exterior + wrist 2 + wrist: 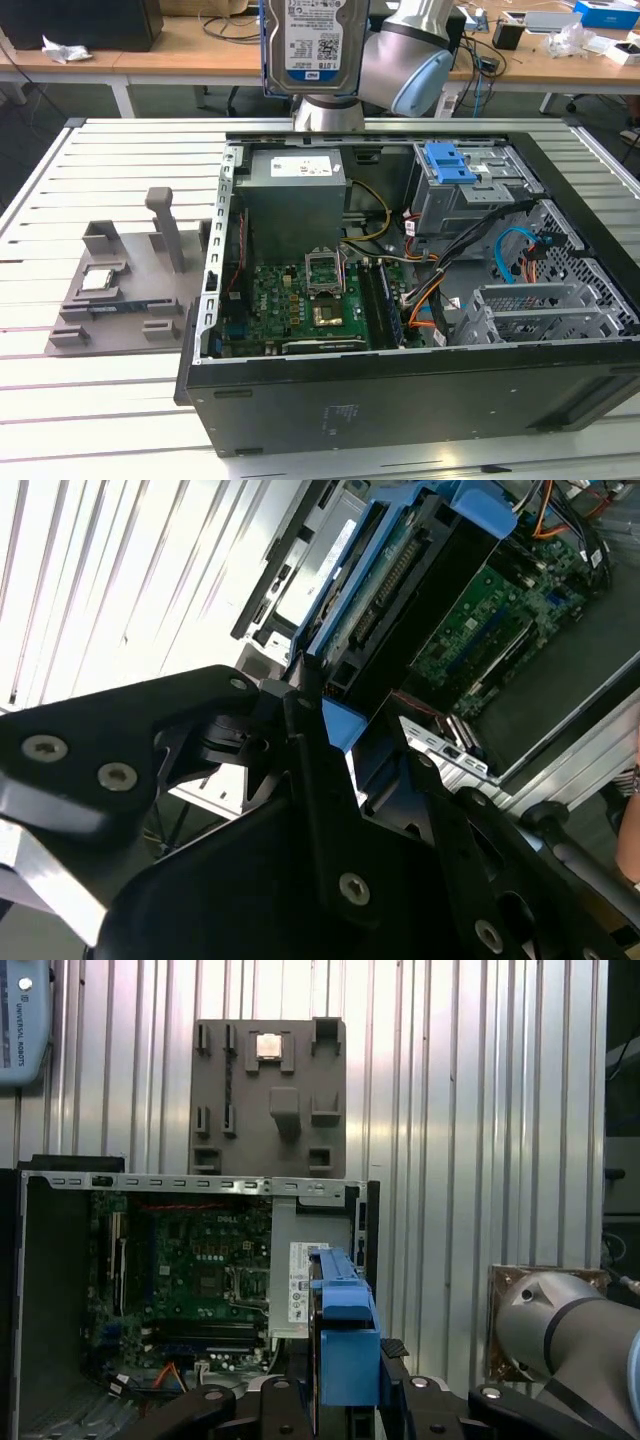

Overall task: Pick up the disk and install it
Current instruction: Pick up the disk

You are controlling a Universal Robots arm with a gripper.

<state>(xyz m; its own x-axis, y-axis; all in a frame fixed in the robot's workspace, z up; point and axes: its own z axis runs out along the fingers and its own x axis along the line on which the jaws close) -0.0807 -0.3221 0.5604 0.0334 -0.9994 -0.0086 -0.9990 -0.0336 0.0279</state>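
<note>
While hanging above the open computer case (400, 390), fingers (320, 810) clamped narrow on the disk (315, 40), held upright.

One disk (312, 40), clamped in the one claw (345, 1365). Below the claw: one open case (400, 400) holding one motherboard (300, 300), one power supply (295, 195) and one blue latch (447, 162). Beside the case, farther from the claw: one grey tray (135, 270) with one chip (100, 280).

Even bright light, glare on slatted table (90, 570)
</note>
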